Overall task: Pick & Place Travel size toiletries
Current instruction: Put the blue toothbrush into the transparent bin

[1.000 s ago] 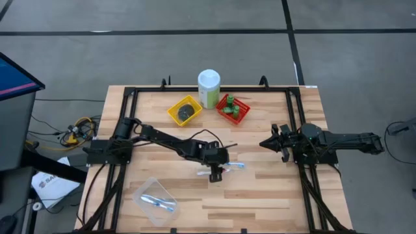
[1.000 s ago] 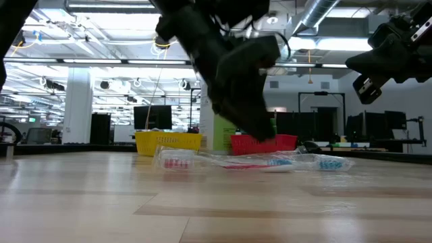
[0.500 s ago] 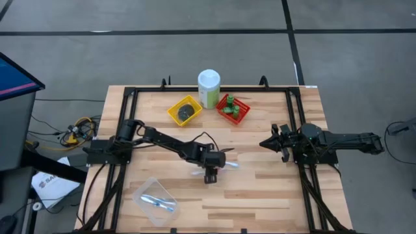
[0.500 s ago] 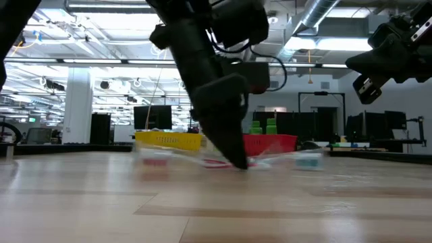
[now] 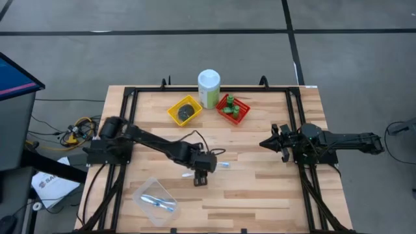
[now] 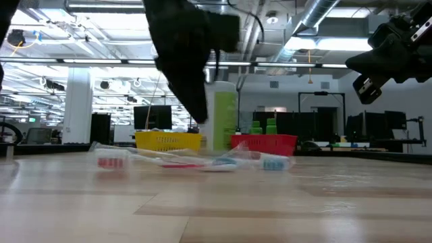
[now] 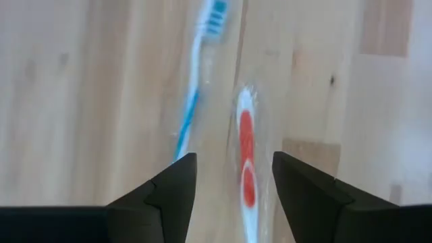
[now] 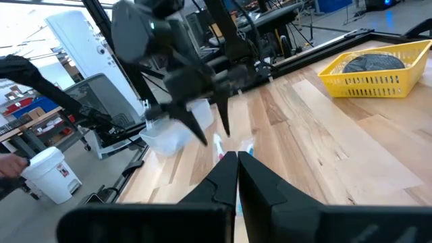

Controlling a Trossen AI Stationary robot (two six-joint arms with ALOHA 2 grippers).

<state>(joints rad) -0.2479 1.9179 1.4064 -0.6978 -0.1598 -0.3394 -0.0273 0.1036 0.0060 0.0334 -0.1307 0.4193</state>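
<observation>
We see the left gripper (image 5: 200, 177) hanging with its fingers spread over 2 toothbrushes (image 7: 247, 159) that lie on the table (image 5: 260, 195) near its middle, gripping neither. The right gripper (image 5: 268, 143) waits at the table's right side, fingers pressed together and holding nothing. The green bottles (image 5: 229, 107) sit in the red basket (image 5: 242, 114) at the back.

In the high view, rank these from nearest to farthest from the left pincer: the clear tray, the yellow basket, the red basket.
From the left pincer:
1. Clear tray, toward the table's near left corner.
2. Yellow basket, at the far side, left of the canister.
3. Red basket, at the far side, right of the canister.
</observation>
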